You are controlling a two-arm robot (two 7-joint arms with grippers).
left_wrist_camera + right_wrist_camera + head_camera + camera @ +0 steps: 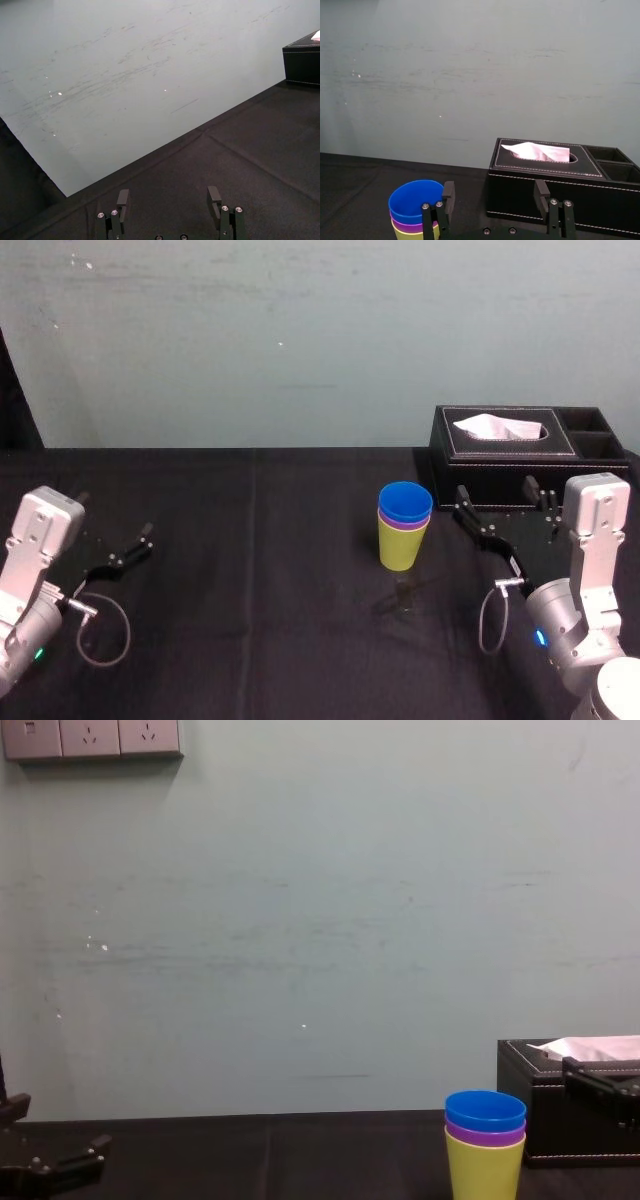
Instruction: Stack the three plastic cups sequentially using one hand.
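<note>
Centrally on the black worktop (pixel 260 540), the blue cup (pixel 405 503) is nested in the purple cup (pixel 403 524), which is seated in the yellow-green cup (pixel 402 545). At 3 o'clock the right gripper (pixel 495 185) is held, fingers spread, apparently not touching the cups. The left gripper (pixel 168 192), fingers also spread, is parked at 9 o'clock.

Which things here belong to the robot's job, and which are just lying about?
For the job: blue cup, purple cup, yellow-green cup, nested in one stack; open right tool beside it.
Lying about: tissue box; idle left tool, open, at far left.
</note>
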